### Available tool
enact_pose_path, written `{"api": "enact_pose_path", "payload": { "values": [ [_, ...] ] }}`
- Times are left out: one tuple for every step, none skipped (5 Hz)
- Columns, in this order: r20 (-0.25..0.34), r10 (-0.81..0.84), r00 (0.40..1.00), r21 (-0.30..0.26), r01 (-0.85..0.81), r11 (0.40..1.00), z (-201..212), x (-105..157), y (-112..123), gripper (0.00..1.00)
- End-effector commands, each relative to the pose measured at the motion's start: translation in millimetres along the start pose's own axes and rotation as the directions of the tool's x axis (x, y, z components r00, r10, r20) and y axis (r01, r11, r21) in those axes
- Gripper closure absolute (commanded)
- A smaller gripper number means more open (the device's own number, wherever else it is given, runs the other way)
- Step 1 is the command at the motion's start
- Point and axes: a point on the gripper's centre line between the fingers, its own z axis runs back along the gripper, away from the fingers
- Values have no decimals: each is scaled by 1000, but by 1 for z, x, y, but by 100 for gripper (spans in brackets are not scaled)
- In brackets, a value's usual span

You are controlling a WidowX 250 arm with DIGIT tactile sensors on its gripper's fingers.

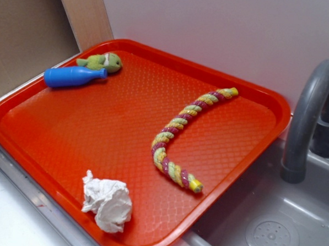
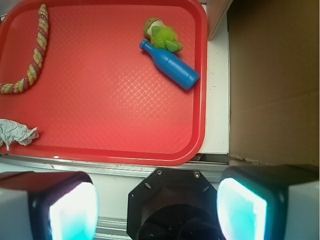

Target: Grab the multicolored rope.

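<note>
The multicolored rope (image 1: 183, 132) lies curved on the right half of the red tray (image 1: 70, 134), its yellow ends near the tray's back right and front. In the wrist view the multicolored rope (image 2: 35, 55) runs along the tray's (image 2: 115, 100) upper left. My gripper (image 2: 157, 205) shows only in the wrist view, high above the near edge of the tray. Its two pads (image 2: 75, 212) stand wide apart with nothing between them. The gripper is far from the rope.
A blue bottle (image 1: 73, 76) and a small green plush fish (image 1: 103, 61) lie at the tray's back left. A crumpled white paper (image 1: 108, 201) sits at the front edge. A grey sink with faucet (image 1: 308, 119) is to the right; cardboard (image 2: 275, 80) stands beside the tray.
</note>
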Motion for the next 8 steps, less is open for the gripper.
{"api": "enact_pose_path", "payload": {
  "values": [
    [0,0,1000,0,0,1000,0,0,0,0],
    [34,44,998,14,-45,999,0,20,-18,0],
    [24,23,999,32,-24,999,-5,39,-39,0],
    [49,-10,999,38,9,999,-4,53,-69,0],
    [57,-5,998,5,5,1000,-7,70,-101,0],
    [29,16,999,17,-16,1000,-18,77,-135,0],
    [-28,70,997,47,-69,997,-38,79,-158,0],
    [-67,121,990,102,-114,988,-63,84,-178,0]
  ]
}}
